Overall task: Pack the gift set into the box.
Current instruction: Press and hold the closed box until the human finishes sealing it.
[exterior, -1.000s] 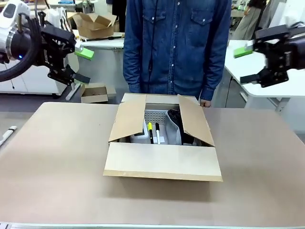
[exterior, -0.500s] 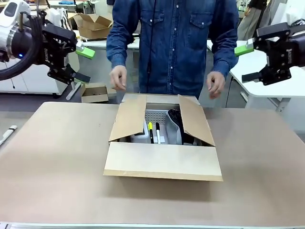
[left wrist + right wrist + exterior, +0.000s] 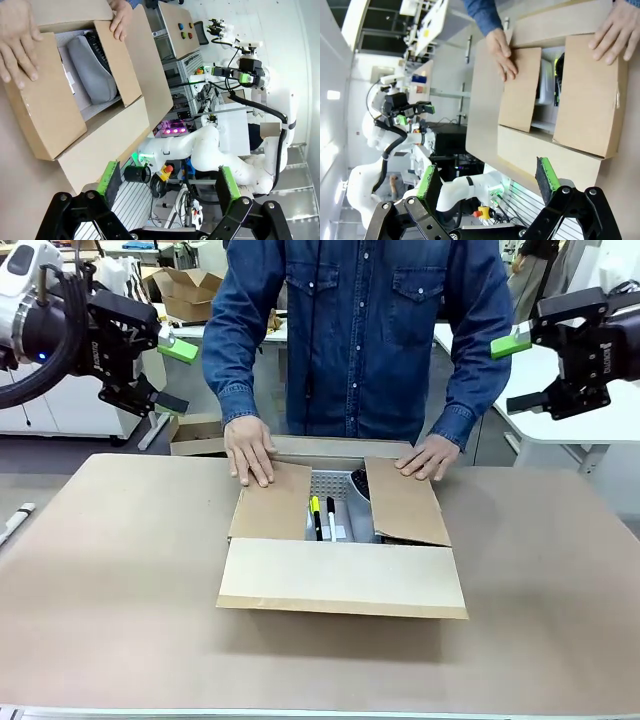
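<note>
The box [image 3: 340, 578] sits mid-table with its near flap folded outward. A person's hands [image 3: 250, 450] [image 3: 428, 457] press the two side flaps down over the gift set. Between the flaps I see the white lattice basket [image 3: 335, 485], a yellow marker [image 3: 315, 512], a black marker [image 3: 331, 517] and a black item [image 3: 362, 480]. My left gripper [image 3: 174, 375] hangs open, high at the far left, away from the box. My right gripper [image 3: 516, 373] hangs open, high at the far right. In the left wrist view the open gripper [image 3: 167, 181] looks at the box [image 3: 60, 115]. In the right wrist view the open gripper [image 3: 487, 177] also faces the box [image 3: 585, 110].
A small open carton [image 3: 197, 435] lies on the floor behind the table, and another carton [image 3: 200, 290] stands on a back desk. A white pen-like object [image 3: 15, 521] lies at the table's left edge. A white desk [image 3: 600, 415] stands beyond the right arm.
The person's hands came forward from the sides and now rest on the two side flaps, which have folded lower over the basket. Both arms have barely moved.
</note>
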Tool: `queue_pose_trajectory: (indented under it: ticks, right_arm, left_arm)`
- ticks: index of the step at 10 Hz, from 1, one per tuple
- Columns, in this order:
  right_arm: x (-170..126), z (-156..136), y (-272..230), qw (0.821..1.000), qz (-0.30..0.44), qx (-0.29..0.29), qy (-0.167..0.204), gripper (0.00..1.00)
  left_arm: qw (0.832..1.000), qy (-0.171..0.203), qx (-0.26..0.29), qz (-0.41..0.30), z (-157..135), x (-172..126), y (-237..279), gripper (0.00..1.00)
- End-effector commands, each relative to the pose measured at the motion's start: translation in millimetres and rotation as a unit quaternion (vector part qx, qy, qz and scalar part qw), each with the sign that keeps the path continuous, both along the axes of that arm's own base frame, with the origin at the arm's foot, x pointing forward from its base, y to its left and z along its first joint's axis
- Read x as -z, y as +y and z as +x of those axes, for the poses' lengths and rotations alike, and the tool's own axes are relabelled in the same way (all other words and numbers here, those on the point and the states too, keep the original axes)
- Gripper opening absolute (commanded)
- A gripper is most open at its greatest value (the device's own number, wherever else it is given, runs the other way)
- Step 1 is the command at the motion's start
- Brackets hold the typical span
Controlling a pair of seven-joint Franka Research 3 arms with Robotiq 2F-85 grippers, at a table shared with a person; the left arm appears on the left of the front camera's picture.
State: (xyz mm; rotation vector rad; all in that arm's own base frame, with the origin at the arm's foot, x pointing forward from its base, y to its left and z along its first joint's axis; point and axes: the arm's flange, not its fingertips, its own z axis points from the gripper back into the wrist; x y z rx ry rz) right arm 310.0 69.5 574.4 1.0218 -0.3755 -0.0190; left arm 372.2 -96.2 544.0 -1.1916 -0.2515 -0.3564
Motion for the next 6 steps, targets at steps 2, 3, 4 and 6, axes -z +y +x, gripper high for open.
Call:
queue_pose_trajectory:
  ticks: [2,3,4,6]
  right_arm:
    - [-0.9,3.8,2.3,1.000,0.009,-0.006,-0.013,1.00]
    - [-0.9,3.8,2.3,1.000,0.009,-0.006,-0.013,1.00]
    - [-0.9,3.8,2.3,1.000,0.009,-0.006,-0.013,1.00]
    - [-0.9,3.8,2.3,1.000,0.009,-0.006,-0.013,1.00]
  left_arm:
    - [1.000,0.004,-0.004,-0.011,-1.7,-2.1,-0.8,1.00]
    - [1.000,0.004,-0.004,-0.011,-1.7,-2.1,-0.8,1.00]
    - [1.000,0.004,-0.004,-0.011,-1.7,-2.1,-0.8,1.00]
    - [1.000,0.004,-0.004,-0.011,-1.7,-2.1,-0.8,1.00]
